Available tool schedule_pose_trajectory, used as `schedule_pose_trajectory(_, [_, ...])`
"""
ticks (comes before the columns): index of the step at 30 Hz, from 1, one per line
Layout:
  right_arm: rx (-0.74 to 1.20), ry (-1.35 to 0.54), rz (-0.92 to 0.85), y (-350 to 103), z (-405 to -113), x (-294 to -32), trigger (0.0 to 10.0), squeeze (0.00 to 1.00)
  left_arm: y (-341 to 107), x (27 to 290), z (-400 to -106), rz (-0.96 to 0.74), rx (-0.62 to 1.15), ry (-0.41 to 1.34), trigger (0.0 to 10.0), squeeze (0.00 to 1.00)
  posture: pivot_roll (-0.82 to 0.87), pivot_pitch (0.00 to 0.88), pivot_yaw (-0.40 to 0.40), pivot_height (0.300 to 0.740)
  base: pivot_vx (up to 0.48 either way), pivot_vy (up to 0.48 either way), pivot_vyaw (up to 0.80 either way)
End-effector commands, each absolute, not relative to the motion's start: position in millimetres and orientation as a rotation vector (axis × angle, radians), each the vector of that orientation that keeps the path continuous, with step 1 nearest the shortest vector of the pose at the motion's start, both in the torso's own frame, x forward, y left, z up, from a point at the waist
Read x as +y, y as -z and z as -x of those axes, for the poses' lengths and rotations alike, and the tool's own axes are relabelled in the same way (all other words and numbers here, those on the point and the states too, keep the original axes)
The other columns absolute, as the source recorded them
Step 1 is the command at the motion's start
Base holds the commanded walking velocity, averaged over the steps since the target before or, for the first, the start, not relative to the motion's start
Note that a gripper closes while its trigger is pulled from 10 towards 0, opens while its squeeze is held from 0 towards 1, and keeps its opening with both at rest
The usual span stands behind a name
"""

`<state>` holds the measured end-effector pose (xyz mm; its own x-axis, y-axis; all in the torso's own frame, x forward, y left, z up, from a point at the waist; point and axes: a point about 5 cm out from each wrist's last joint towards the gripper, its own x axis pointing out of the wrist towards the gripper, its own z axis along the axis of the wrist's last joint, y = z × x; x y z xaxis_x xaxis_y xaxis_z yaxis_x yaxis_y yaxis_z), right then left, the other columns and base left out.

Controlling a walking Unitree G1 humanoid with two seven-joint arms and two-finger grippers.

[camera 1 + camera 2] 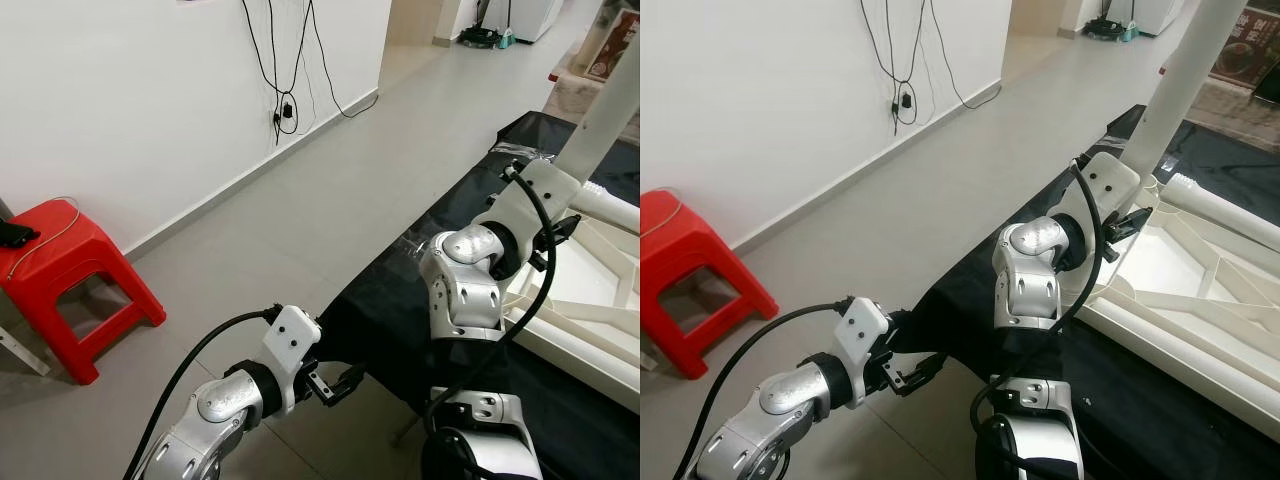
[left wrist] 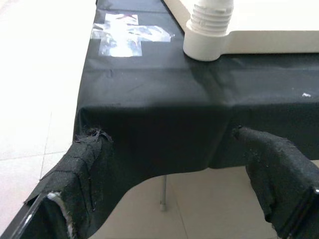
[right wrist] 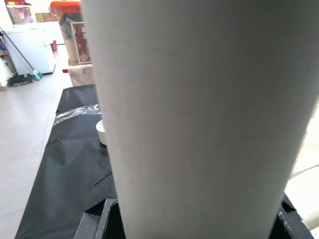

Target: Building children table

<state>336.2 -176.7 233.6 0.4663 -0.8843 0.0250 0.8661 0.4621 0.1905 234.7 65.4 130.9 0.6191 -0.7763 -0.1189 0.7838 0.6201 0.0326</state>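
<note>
Table top, white, lies upside down on a black cloth covering a low work surface, ribs facing up, one threaded corner socket at its near corner. Right gripper clamped on a white table leg, holding it upright and slightly tilted over the table top's near-left corner; leg blocks most of the right wrist view. Second white leg lies flat along the top's far edge. Left gripper hangs low just off the cloth's front corner, fingers spread apart, holding nothing. Red stool stands by the white wall, well apart to the left. Black cables hang down the wall to a socket.
</note>
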Motion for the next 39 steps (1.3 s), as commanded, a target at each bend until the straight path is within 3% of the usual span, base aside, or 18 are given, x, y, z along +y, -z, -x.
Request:
schedule_pose_trajectory(1, [-0.051,1.120,-0.220,-218.5,-334.7,-178.0,10.0,0.00,-128.7,63.0,-236.2,-0.093,0.095,0.908,10.0,0.00,0.17,0.018,-0.022,0.740,0.000,0.000,0.00])
schedule_pose_trajectory(2, [-0.054,1.118,-0.220,-219.2,-335.3,-177.4,10.0,0.14,-128.3,62.8,-237.2,-0.094,0.095,0.907,10.0,0.00,0.16,0.016,-0.021,0.740,0.000,0.000,0.00])
schedule_pose_trajectory(3, [-0.057,1.100,-0.226,-220.0,-336.1,-175.9,10.0,1.00,-127.8,62.5,-237.7,-0.095,0.095,0.908,10.0,0.00,0.16,0.016,-0.021,0.740,0.000,0.000,0.00])
schedule_pose_trajectory(19, [-0.081,0.943,-0.226,-222.1,-336.6,-161.3,10.0,1.00,-124.1,61.2,-240.7,-0.104,0.093,0.910,10.0,0.00,0.16,0.011,-0.021,0.740,0.000,0.000,0.00])
schedule_pose_trajectory(20, [-0.074,0.886,-0.216,-218.6,-335.4,-158.8,10.0,0.00,-123.5,60.9,-241.3,-0.105,0.092,0.911,10.0,0.00,0.15,0.008,-0.018,0.740,0.000,0.000,0.00])
schedule_pose_trajectory(25, [-0.049,0.697,-0.182,-206.7,-328.2,-151.5,10.0,0.00,-121.5,60.2,-243.6,-0.106,0.090,0.911,10.0,0.00,0.15,0.005,-0.017,0.740,0.000,0.000,0.00])
schedule_pose_trajectory(28, [-0.049,0.697,-0.182,-206.7,-328.2,-151.5,10.0,0.00,-121.5,60.2,-243.6,-0.106,0.090,0.911,10.0,0.00,0.15,0.005,-0.017,0.740,0.000,0.000,0.00])
schedule_pose_trajectory(39, [-0.038,0.422,-0.127,-190.7,-296.8,-154.0,10.0,0.00,-117.0,60.0,-251.5,-0.112,0.089,0.901,10.0,0.00,0.13,0.000,-0.005,0.740,0.000,0.000,0.00])
